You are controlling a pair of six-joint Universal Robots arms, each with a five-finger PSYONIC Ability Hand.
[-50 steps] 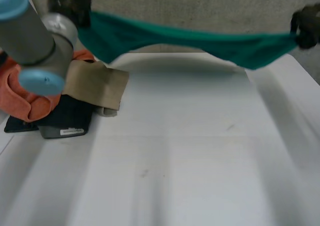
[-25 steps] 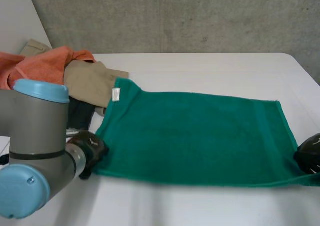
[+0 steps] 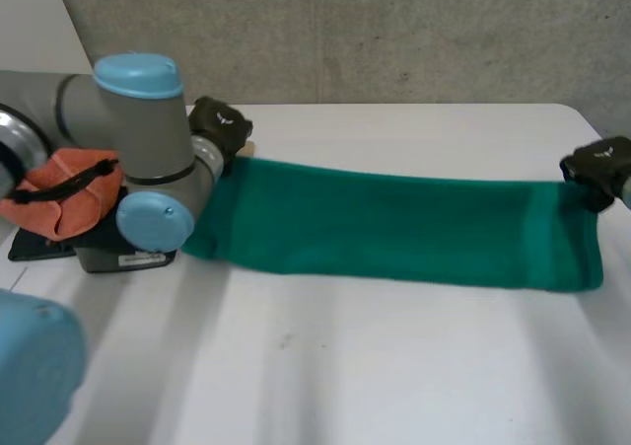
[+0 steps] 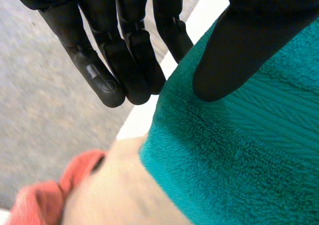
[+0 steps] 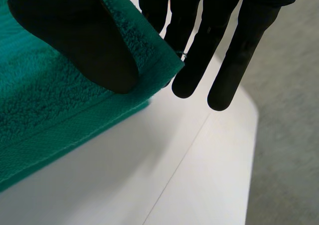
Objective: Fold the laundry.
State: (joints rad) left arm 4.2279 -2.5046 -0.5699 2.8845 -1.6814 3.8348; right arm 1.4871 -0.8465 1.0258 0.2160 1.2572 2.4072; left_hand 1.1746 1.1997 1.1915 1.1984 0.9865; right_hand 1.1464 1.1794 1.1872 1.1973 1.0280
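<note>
Robot hand [image 5: 75, 35] pinch on green towel [image 5: 45, 115] corner

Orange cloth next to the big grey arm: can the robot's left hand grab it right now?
Probably not yet. The left hand is busy pinching a far corner of the green towel, and the orange cloth lies back beside the left arm.

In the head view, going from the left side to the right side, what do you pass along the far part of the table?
orange cloth → left hand, at the towel's left end → green towel, folded into a long strip → right hand, at the towel's right end.
</note>
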